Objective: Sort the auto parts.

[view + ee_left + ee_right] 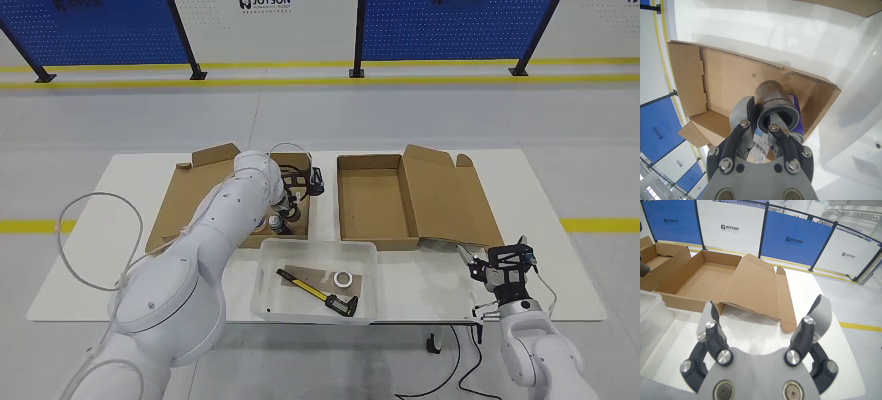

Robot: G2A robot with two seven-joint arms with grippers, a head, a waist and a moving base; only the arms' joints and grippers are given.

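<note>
— Start at the left. What lies there, taking the clear rectangular plastic bin point(262, 290) as the mark?

— Behind the bin and to its left sits the shallow brown left cardboard box point(190, 205). Its lid flap is thrown back, and it rests on the white table point(560, 190).

— And the left gripper point(762, 113)?

— It is over that box's corner nearest the bin, clamped on a hollow grey metal cylinder point(772, 96). One finger point(742, 111) is outside the wall and the other is inside the bore. The cylinder is tilted, with its open end toward the wrist.

— Anything below it?

— A blue cylindrical can point(798, 117) sits in that same corner, with a white printed packet point(760, 149) beside it. I cannot tell whether the cylinder touches the can.

— And in the bin itself?

— A long yellow-and-black tool point(312, 290) lies slantwise with a small white ring point(343, 278) just beside it. Both are on a brown card sheet point(320, 270).

— Further right?

— Behind the bin and to its right is the open brown right cardboard box point(702, 279). Its lid flap is spread at a slant on the box's right side.

— The right gripper point(766, 306)?

— It is to the right of the bin, well apart from it, near the table's front edge. It is just by the flap's corner, and its fingers are spread wide.
</note>
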